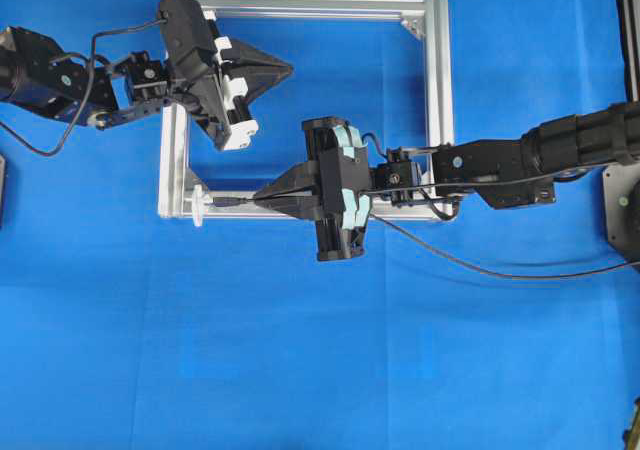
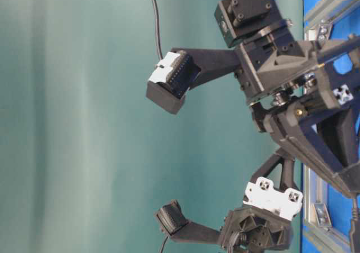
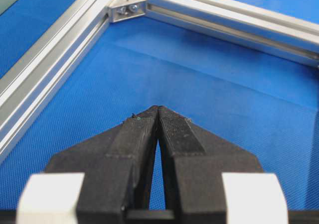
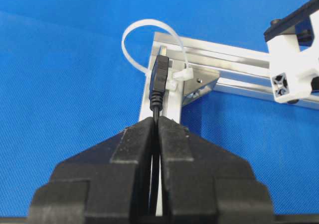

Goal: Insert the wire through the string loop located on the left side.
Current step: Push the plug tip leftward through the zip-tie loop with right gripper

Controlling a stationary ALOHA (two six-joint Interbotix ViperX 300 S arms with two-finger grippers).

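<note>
My right gripper [image 4: 157, 119] is shut on the thin black wire [image 4: 155, 112] just behind its plug [image 4: 159, 77]. The plug's silver tip points at the white string loop [image 4: 134, 32], which sticks out from the lower left corner of the silver frame [image 1: 172, 160]. From overhead the plug [image 1: 228, 201] lies close to the right of the loop [image 1: 197, 206], with the right gripper [image 1: 262, 197] behind it. The wire [image 1: 470, 263] trails off to the right. My left gripper [image 1: 288, 68] hangs shut and empty inside the frame's upper part, its fingertips [image 3: 158, 109] meeting over blue cloth.
The square aluminium frame lies on a blue cloth [image 1: 320, 370]. A corner bracket [image 3: 127, 7] shows in the left wrist view and another [image 4: 199, 84] sits beside the loop. The left arm's white wrist part [image 4: 291, 67] hangs just inside the frame's left bar.
</note>
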